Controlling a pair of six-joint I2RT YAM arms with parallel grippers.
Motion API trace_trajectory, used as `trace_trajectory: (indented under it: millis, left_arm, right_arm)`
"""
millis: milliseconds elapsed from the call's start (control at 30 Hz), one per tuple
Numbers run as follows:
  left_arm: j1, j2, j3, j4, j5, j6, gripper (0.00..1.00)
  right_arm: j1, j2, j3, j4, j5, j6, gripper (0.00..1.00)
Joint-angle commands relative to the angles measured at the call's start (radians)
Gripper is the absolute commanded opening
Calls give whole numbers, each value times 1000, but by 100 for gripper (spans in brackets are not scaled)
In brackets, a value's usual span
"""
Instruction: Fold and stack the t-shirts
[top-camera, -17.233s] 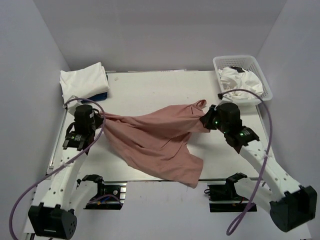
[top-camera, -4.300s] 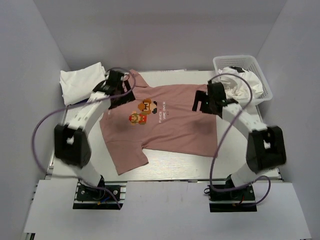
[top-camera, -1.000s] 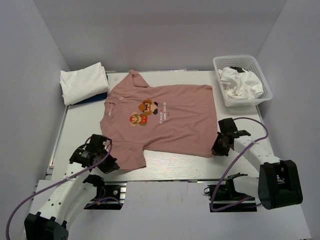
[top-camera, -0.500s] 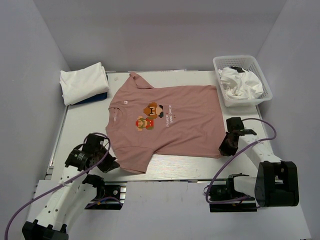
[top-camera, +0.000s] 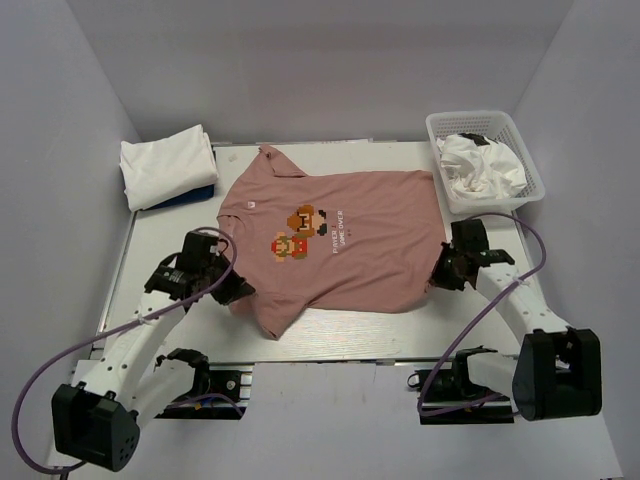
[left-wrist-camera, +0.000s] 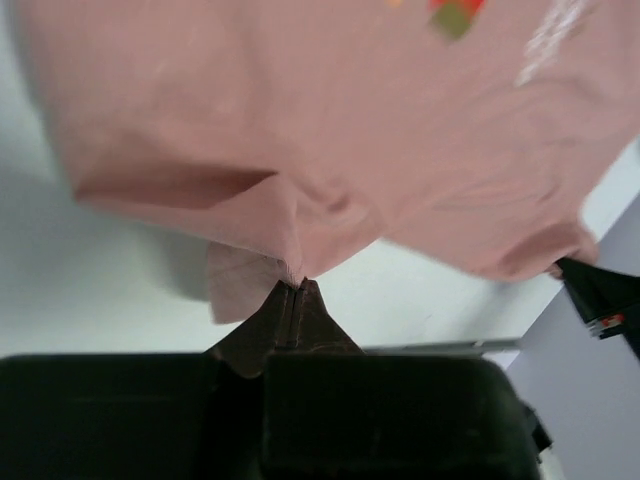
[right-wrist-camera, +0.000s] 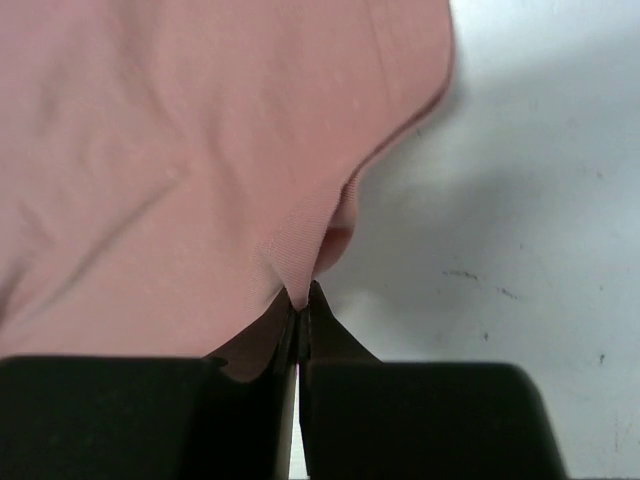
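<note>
The dusty-pink t-shirt (top-camera: 340, 240) lies print side up in the middle of the table, its pixel-art print (top-camera: 300, 230) facing up. My left gripper (top-camera: 238, 292) is shut on the shirt's near left edge (left-wrist-camera: 300, 255) and holds it lifted and drawn inward. My right gripper (top-camera: 436, 280) is shut on the shirt's near right corner (right-wrist-camera: 305, 270), also lifted off the table. A folded white t-shirt (top-camera: 167, 165) lies on a blue one (top-camera: 198, 190) at the far left. A crumpled white t-shirt (top-camera: 480, 162) sits in the basket.
The white mesh basket (top-camera: 528, 170) stands at the far right corner. The bare tabletop (top-camera: 180, 235) shows left of the pink shirt and along the near edge (top-camera: 340, 335). Grey walls close in on both sides.
Both grippers have moved away from the near edge toward the table's middle, carrying the shirt's near edge with them. The bottom left corner has begun folding over.
</note>
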Motion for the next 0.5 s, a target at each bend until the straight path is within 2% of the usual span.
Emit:
trace_trajectory:
  millis: [0, 133, 267, 467]
  left_arm:
    - [12, 12, 99, 126, -99, 22, 0]
    - [12, 97, 183, 169, -179, 31, 0]
    - [12, 251, 282, 184, -225, 64, 0]
    - [21, 488, 479, 188, -378, 92, 0]
  right_arm:
    - [5, 52, 100, 55, 0, 20, 0]
    - [-2, 114, 199, 79, 5, 51, 0]
    - [-1, 178, 279, 117, 30, 78, 0]
    - [-4, 287, 383, 177, -7, 86, 0]
